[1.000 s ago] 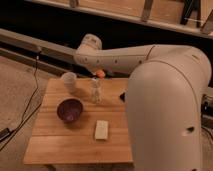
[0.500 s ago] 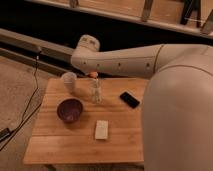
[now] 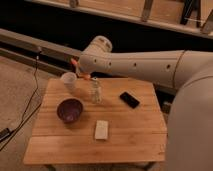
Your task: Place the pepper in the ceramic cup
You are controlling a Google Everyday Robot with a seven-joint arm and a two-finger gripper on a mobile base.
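The orange-red pepper is held in the air in my gripper, just above and to the right of the whitish ceramic cup. The gripper is shut on the pepper, whose orange ends show on either side of it. The cup stands upright near the far left corner of the wooden table. My arm reaches in from the right, over the table's back edge.
A dark purple bowl sits in front of the cup. A clear shaker bottle stands just right of the cup, under the gripper's right side. A black phone and a white block lie on the table. A cable runs along the floor at left.
The gripper with the pepper has moved left, from above the shaker bottle to beside and above the cup. The things on the table have not moved.
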